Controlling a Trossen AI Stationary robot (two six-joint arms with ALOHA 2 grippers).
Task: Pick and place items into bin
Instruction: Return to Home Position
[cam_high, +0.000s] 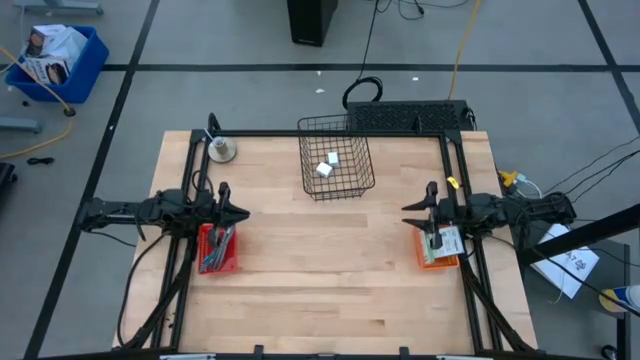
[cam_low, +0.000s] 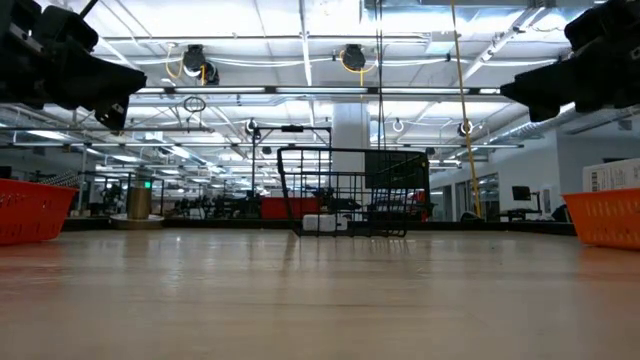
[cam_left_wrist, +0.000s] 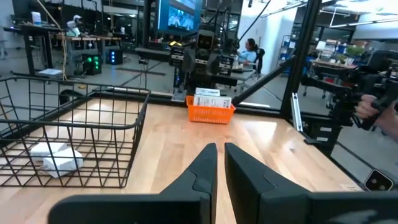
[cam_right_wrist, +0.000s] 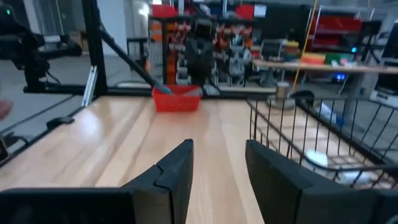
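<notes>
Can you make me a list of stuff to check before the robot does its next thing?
1. Left gripper holds nothing: ok, fingers close together with nothing between them.
2. Right gripper holds nothing: ok, it is open and empty.
3. White blocks are inside the wire basket: ok, two lie in it.
4. Both grippers are apart from the wire basket: ok, one at each side of the table.
5. Right orange basket emptied: not ok, a white box stands in it.
6. Left orange basket emptied: not ok, grey items lie in it.
</notes>
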